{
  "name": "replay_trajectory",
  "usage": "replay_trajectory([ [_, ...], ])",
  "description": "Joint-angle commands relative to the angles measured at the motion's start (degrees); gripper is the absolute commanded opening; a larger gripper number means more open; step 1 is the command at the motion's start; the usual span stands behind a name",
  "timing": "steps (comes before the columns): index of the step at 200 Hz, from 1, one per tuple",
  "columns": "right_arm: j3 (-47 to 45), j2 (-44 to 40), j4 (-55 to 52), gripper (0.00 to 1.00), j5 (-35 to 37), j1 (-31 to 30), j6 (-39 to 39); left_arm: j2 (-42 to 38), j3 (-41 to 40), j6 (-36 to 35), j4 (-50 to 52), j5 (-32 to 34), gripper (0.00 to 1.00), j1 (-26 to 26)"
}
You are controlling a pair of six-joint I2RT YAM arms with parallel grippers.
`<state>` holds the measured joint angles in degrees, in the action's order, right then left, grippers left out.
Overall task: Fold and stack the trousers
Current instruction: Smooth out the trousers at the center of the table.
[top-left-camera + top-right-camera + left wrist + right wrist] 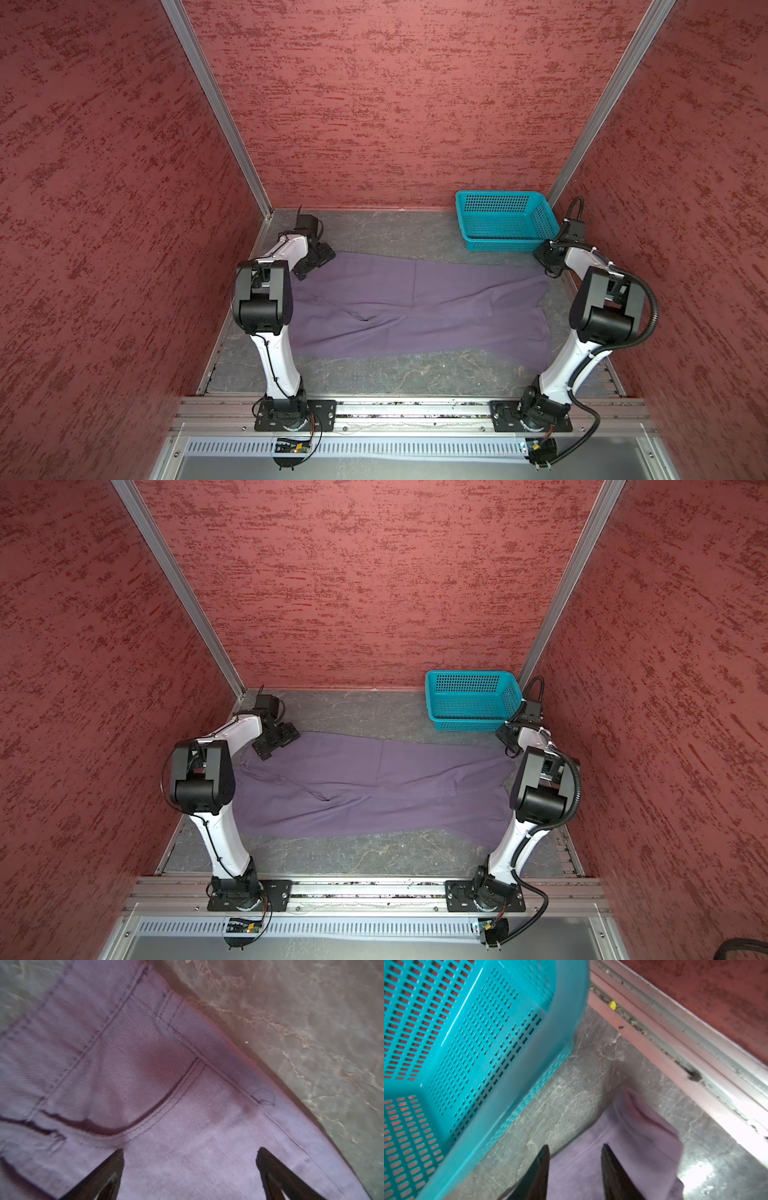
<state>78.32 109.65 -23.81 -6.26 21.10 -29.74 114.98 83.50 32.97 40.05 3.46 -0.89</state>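
Lying crosswise, trousers (pixel 415 307) point waist toward wide-spread left gripper (pixel 191 1149); right gripper (pixel 575 1145) seemingly parted, empty.

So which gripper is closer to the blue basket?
Right. The right gripper sits just beside the basket; the left gripper is far across the table, over the trousers.

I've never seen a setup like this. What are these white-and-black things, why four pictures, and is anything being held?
They are two robot arms, mounted at the near edge. Two pictures look down from overhead; the other two come from a camera on each arm's wrist. On the grey table lie purple trousers, spread flat, with an empty teal basket in the far right corner. The left hand hangs open over the waistband and pocket; the right hand, jaws apart, is over a leg end beside the basket. Neither holds anything.
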Motion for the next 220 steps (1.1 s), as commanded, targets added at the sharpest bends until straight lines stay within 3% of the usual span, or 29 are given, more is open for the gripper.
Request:
replay_trajectory([
  [1,-1.4,-3.5,2.0,0.50,-1.7,0.2,-0.9,2.0,2.4,-1.6,1.2,1.7,0.99,0.3],
  [29,-9.6,-11.6,1.9,0.51,-1.5,-0.5,-0.2,5.2,4.8,-1.5,0.0,0.9,0.96,-0.4],
  [79,-22.3,-25.5,-5.5,0.52,2.6,-2.0,3.6,9.2,7.2,0.8,-1.6,-1.3,0.39,-5.4],
  [107,-25.3,-28.0,-10.0,0.54,3.8,-2.0,4.6,7.7,5.5,1.9,-2.7,-1.6,0.22,-9.2],
  [139,-25.8,-22.8,-11.6,0.54,3.9,-2.0,4.6,3.7,1.0,2.5,-4.8,-2.3,0.15,-13.1],
  [171,-24.3,-16.6,-8.1,0.54,2.4,-2.0,4.1,1.5,-1.3,2.1,-5.2,-1.9,0.12,-13.6],
  [211,-20.4,-11.0,-5.9,0.48,0.5,-2.0,3.9,-1.6,-4.3,3.3,-5.4,2.2,0.07,-13.6],
  [220,-19.8,-10.2,-5.5,0.41,0.3,-2.0,4.0,-2.2,-4.8,3.6,-5.5,3.1,0.06,-13.7],
])
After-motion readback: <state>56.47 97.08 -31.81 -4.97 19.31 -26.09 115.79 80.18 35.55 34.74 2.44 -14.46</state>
